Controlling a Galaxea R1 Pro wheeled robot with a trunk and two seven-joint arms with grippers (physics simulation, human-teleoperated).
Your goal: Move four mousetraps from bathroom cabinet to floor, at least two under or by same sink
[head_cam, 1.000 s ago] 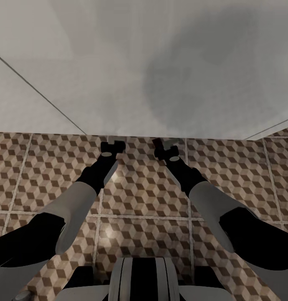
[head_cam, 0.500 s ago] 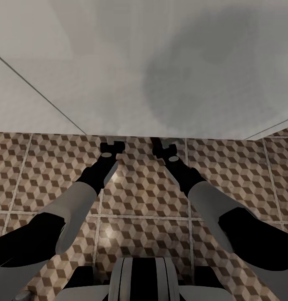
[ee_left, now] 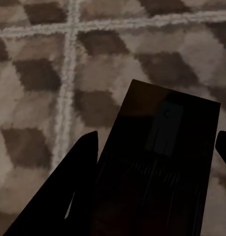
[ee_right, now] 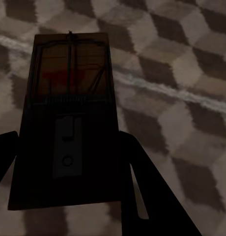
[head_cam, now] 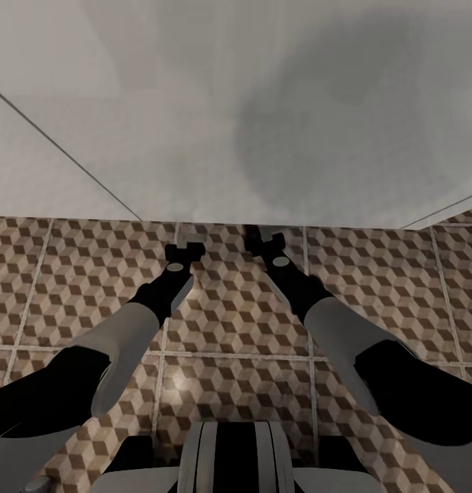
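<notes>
I have one of the mousetraps in each claw. In the right wrist view the right-hand mousetrap (ee_right: 69,118) sits between my two dark fingers (ee_right: 142,191), board flat toward the camera, its wire frame, red spot and pale metal plate all readable. It hangs over the bathroom floor (ee_right: 191,73), with a pale grout line passing behind it. In the left wrist view the left-hand mousetrap (ee_left: 157,167) is so deep in shadow that I see little more than a dark rectangle with a faint plate on it, one finger (ee_left: 78,187) at its side and the tip of the other just at the picture's edge. Both claws are closed partway, by the width of a board.

Compared with a second ago, the left gripper (head_cam: 184,252) has dropped back a little toward me in the head view, and the right gripper (head_cam: 265,243) has crept forward and slightly toward the left one. The camera itself has not shifted.

Both arms reach forward and down from the shoulders, forearms converging, so the two claws are near each other just short of the white surface (head_cam: 195,137) that spans the upper half of the head view. I cannot tell what that white surface is; it is blurred, with a broad grey shadow on it. From the head camera the traps themselves are too small and dark to pick out. Whether either trap touches the tiles, I cannot tell.
</notes>
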